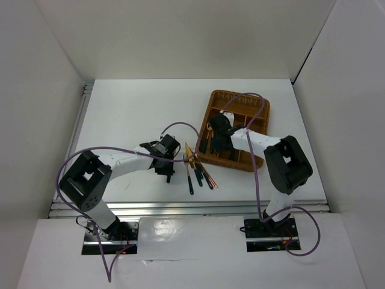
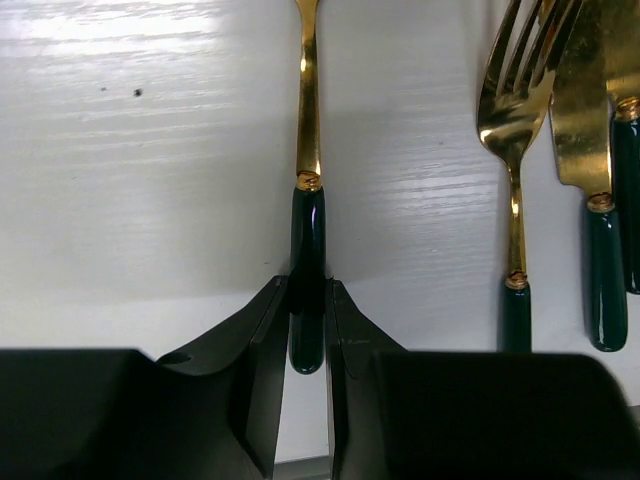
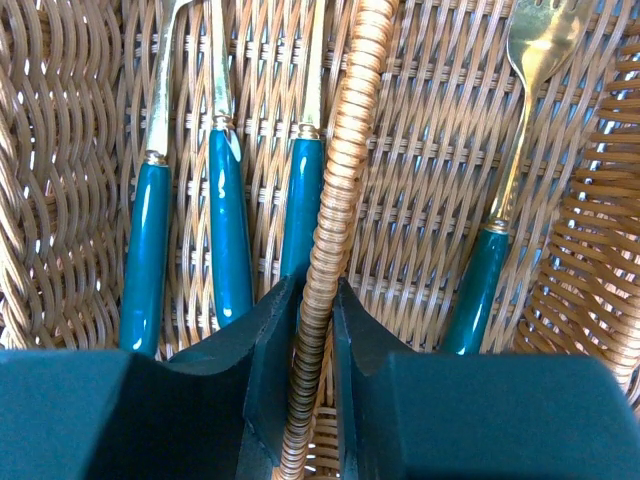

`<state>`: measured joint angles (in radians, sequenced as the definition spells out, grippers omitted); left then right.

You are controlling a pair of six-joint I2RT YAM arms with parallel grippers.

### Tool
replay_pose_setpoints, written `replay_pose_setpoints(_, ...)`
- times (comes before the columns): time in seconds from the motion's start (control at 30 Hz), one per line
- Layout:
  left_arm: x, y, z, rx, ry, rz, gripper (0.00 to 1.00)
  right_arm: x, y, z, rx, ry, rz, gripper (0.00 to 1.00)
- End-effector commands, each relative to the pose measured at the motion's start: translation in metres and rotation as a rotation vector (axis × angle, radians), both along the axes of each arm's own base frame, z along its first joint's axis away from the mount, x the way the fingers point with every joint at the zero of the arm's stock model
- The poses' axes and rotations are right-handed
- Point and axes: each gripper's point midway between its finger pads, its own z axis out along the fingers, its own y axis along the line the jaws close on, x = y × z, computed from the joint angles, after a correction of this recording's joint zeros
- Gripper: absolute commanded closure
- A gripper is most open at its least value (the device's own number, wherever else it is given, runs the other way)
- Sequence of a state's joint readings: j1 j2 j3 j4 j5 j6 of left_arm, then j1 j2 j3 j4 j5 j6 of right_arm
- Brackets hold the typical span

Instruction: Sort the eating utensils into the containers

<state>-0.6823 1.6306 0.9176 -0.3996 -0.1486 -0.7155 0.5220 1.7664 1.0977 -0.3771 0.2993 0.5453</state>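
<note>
Green glossy handle (image 2: 307, 230), likely stiff, slick, light: we are pinching its butt end in the left claw (image 2: 307, 290); right claw (image 3: 315, 290) is clamping a wicker divider (image 3: 350, 150).

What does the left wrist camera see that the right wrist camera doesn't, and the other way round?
Left wrist only: the white table, with the left gripper shut on a utensil by its dark handle; a loose fork and knife lie beside it. Right wrist only: the wicker tray, the right gripper shut on its divider, three utensils left of it, a lone fork right. Both: black fingers, gold-and-green cutlery.
</note>
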Motion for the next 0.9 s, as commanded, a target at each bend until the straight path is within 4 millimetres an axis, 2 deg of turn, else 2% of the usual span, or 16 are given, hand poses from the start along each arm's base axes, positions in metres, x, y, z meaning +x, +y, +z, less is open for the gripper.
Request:
replay_pose_setpoints(0.0, -0.012, 0.016, -0.003, 0.026, 0.035, 0.022, 1.00, -0.019, 0.042, -0.021, 0.058, 0.064, 0.085, 0.77)
replay_pose_setpoints(0.13, -0.006, 0.011, 0.017, -0.007, -0.006, 0.022, 1.00, -0.028, 0.051, -0.026, 0.018, 0.082, 0.105, 0.77)
replay_pose_setpoints(0.27, 0.005, 0.007, 0.040, -0.040, -0.053, 0.022, 1.00, -0.044, 0.039, -0.035, -0.025, 0.126, 0.084, 0.80)
replay_pose_setpoints(0.33, 0.011, 0.006, 0.054, -0.061, -0.081, 0.032, 1.00, -0.046, 0.038, -0.028, -0.011, 0.105, 0.085, 0.80)
replay_pose_setpoints(0.37, 0.014, 0.002, 0.065, -0.081, -0.097, 0.019, 1.00, -0.048, 0.036, -0.027, -0.010, 0.104, 0.085, 0.74)
replay_pose_setpoints(0.47, 0.024, -0.001, 0.087, -0.099, -0.136, 0.010, 1.00, -0.050, 0.037, -0.013, 0.014, 0.095, 0.081, 0.43)
replay_pose_setpoints(0.5, 0.027, -0.003, 0.097, -0.112, -0.155, 0.010, 1.00, -0.046, 0.040, 0.002, 0.030, 0.072, 0.082, 0.28)
replay_pose_setpoints(0.57, 0.033, -0.008, 0.116, -0.136, -0.191, -0.002, 1.00, -0.039, 0.039, 0.022, 0.033, 0.027, 0.070, 0.17)
replay_pose_setpoints(0.6, 0.041, -0.015, 0.133, -0.163, -0.225, -0.017, 1.00, -0.031, 0.041, 0.039, 0.039, -0.012, 0.061, 0.13)
replay_pose_setpoints(0.63, 0.043, -0.019, 0.141, -0.184, -0.237, -0.023, 1.00, -0.027, 0.032, 0.057, 0.029, -0.048, 0.034, 0.08)
replay_pose_setpoints(0.7, 0.051, -0.036, 0.169, -0.259, -0.286, -0.070, 1.00, -0.018, 0.021, 0.082, 0.034, -0.095, -0.006, 0.06)
replay_pose_setpoints(0.73, 0.055, -0.042, 0.175, -0.281, -0.293, -0.080, 1.00, -0.009, 0.007, 0.107, 0.054, -0.139, -0.040, 0.04)
replay_pose_setpoints(0.77, 0.059, -0.049, 0.175, -0.294, -0.293, -0.098, 1.00, -0.005, -0.001, 0.119, 0.065, -0.168, -0.054, 0.03)
replay_pose_setpoints(0.8, 0.062, -0.060, 0.187, -0.337, -0.302, -0.122, 1.00, -0.005, -0.010, 0.128, 0.074, -0.176, -0.064, 0.03)
replay_pose_setpoints(0.83, 0.066, -0.067, 0.190, -0.359, -0.306, -0.134, 1.00, -0.002, -0.027, 0.150, 0.097, -0.221, -0.097, 0.03)
replay_pose_setpoints(0.87, 0.071, -0.075, 0.185, -0.370, -0.291, -0.147, 1.00, -0.001, -0.036, 0.161, 0.110, -0.248, -0.119, 0.03)
